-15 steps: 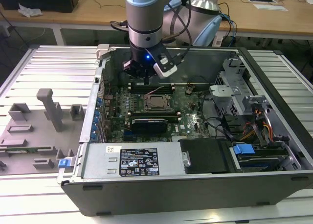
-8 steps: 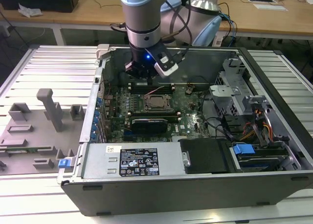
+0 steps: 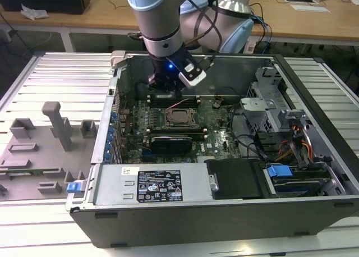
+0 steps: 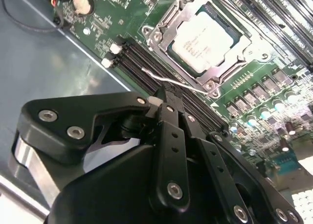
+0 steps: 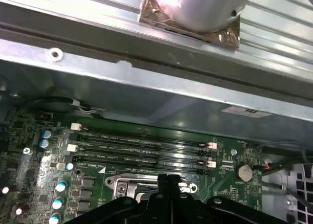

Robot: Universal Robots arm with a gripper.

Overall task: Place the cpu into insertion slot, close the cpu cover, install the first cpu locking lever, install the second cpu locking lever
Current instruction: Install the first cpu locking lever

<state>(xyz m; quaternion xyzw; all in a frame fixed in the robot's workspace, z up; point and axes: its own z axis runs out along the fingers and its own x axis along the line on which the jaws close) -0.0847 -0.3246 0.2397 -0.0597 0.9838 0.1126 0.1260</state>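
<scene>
Exterior view, left to right: grey fixture tray [image 3: 39,150] on the ribbed table [image 3: 50,66] at the exterior view's left. Next to it the open pc case [image 3: 224,223] lies flat with the motherboard [image 3: 134,128] facing up. The arm [image 3: 157,15] reaches down into the case. The gripper [image 3: 167,91] hangs over the board just behind the insertion slot [image 3: 180,118]. Drive cage [image 3: 275,111] and a blue tab [image 3: 279,170] are at the exterior view's right.

Second wrist view: the fingers [image 4: 168,136] are pressed together, with nothing visibly pinched between them. The tips sit right at a thin silver locking lever [image 4: 176,82], a wire running between the black memory slots [image 4: 132,62] and the socket edge. Can't tell if the tips touch the wire. The cpu [image 4: 205,40] is seated in the slot, silver top up. The cpu cover [image 4: 168,21] lies flat around it, and the chip shows through its window. A coin battery [image 4: 82,3] sits on the board well apart from the socket.

First wrist view: 4 memory slots lie side by side just past the fingertips. The slot's silver frame is right beside the tips. Beyond the case wall, the arm's base [image 5: 195,9] stands on the ribbed table.
</scene>
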